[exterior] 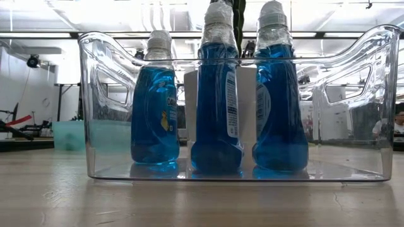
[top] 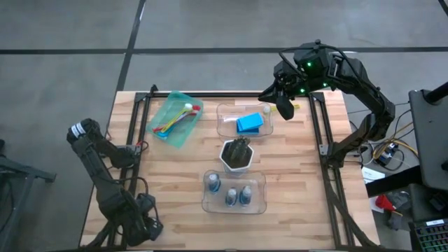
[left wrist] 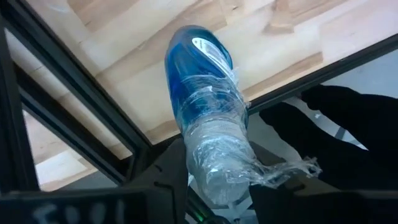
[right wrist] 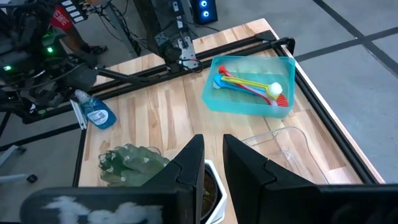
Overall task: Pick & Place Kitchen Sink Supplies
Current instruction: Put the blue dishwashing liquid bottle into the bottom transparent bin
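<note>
Bottle [left wrist: 202, 81] hanging nearly upright, cap toward left gripper [left wrist: 211, 199]

left arm [top: 105, 175]: low at table's left edge | right gripper [top: 285, 106]: raised over far right, jaws narrowly parted

The three bottles [exterior: 218, 94] in the clear bin [exterior: 101, 94] each carry a printed label, but the wording is too small or turned away to read. The middle bottle's label [exterior: 231, 104] shows only fine print and a barcode-like strip. No other legible text noted.
</note>
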Available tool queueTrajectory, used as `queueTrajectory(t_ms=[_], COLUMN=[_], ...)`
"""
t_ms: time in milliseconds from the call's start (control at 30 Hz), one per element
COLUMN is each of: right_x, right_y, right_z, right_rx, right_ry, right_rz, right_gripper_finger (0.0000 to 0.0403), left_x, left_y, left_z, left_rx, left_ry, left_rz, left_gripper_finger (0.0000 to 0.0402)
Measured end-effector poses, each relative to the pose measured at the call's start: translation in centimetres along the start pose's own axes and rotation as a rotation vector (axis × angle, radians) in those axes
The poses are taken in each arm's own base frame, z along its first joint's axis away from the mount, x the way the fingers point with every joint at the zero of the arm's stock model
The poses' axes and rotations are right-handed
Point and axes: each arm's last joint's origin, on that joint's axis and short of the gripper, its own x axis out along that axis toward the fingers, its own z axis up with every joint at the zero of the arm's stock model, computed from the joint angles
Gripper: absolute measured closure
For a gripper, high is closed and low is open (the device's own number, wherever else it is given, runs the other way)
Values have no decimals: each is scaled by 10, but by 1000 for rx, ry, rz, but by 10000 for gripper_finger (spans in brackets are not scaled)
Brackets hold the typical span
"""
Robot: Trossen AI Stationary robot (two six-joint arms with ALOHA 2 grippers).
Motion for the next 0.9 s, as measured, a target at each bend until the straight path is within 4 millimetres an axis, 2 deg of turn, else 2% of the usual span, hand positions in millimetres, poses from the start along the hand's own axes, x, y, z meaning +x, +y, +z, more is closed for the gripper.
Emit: queueTrajectory(t_ms=[267,400,567,900], right_x=[0,1,1,1], right_y=[0,0,0,0], right_z=[0,0,0,0], right_rx=[-6,-7,-11,-11], right_ry=[0,1,2,0], right_rz=[0,0,-1,-1], right_gripper_finger=[346,346,346,346], left_x=[-12,-24,-42,-89], left_y=[-3,-10,-20,-47], left_z=[0,-1,5,31], left_rx=[-1,-4,-3,73], left_ry=[-48,-77,-126,-252], left_rz=[-23,-102,-182,-369], left_gripper_finger=[269,262,278,264])
